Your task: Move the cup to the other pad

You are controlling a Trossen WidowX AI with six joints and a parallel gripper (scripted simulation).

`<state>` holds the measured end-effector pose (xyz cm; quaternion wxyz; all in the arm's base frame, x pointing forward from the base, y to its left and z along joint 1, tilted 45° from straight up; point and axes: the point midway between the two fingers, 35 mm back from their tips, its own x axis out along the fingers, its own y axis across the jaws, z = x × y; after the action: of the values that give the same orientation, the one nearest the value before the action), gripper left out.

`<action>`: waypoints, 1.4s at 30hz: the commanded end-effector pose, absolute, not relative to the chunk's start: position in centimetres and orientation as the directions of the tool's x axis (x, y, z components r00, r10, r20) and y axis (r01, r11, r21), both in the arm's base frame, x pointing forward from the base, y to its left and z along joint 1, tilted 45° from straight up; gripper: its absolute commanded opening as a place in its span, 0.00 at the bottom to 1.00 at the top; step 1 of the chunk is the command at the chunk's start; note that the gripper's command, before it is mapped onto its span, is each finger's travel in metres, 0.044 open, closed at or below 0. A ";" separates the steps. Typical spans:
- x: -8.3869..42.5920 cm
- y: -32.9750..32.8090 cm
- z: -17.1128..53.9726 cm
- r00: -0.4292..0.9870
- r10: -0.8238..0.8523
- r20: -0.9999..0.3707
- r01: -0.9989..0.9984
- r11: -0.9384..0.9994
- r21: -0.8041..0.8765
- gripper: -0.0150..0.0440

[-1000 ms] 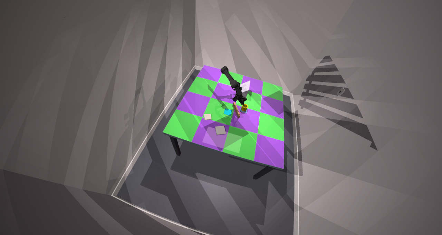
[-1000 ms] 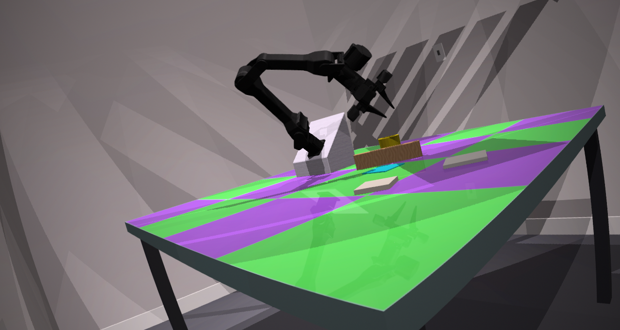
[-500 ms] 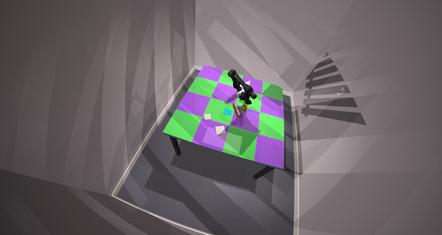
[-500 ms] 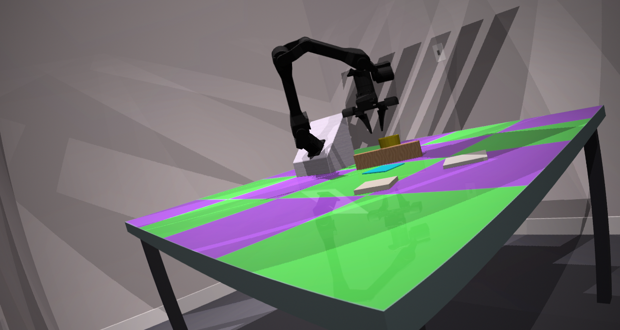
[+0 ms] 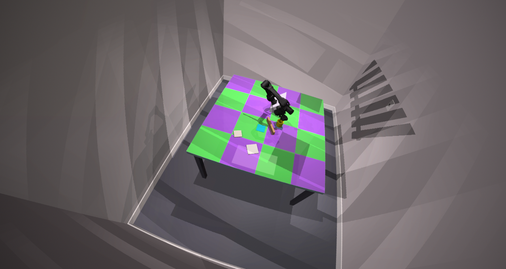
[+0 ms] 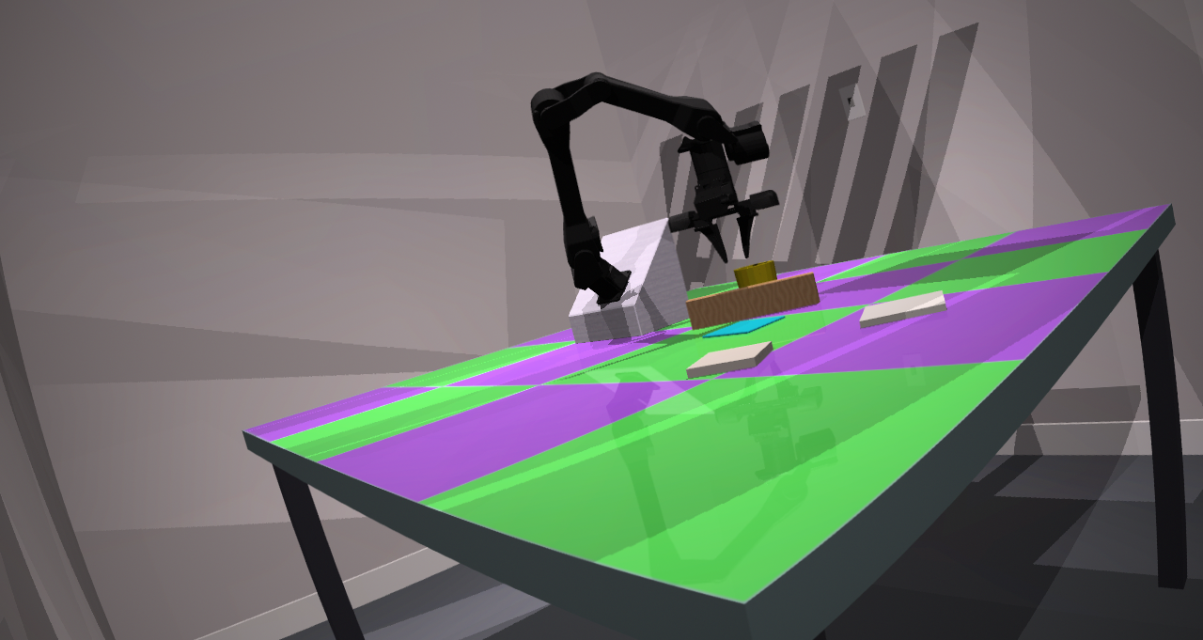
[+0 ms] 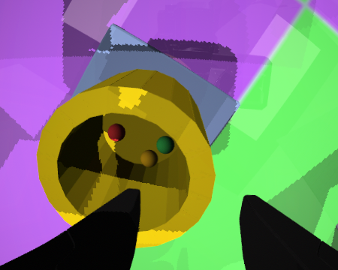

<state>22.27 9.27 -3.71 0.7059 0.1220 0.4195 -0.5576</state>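
The cup [image 7: 126, 157], a faceted yellow cylinder holding three small marbles [image 7: 148, 145], stands upright on a grey-blue pad [image 7: 216, 105] behind the wooden bar [image 6: 751, 300]. Our gripper [image 7: 189, 235] hovers above it, jaws partly open and empty. We should centre over the rim, descend straight, and close gently on the smooth wall.
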 end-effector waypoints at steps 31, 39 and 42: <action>22.0 5.5 -7.4 0.021 -0.697 -0.717 0.885 0.347 -0.311 0.54; 22.2 5.7 -7.3 0.021 -0.692 -0.722 0.888 0.344 -0.305 0.51; 22.2 5.7 -7.3 0.021 -0.692 -0.722 0.888 0.344 -0.305 0.48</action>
<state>22.15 5.68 -7.31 0.7047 0.1168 0.4191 -0.5605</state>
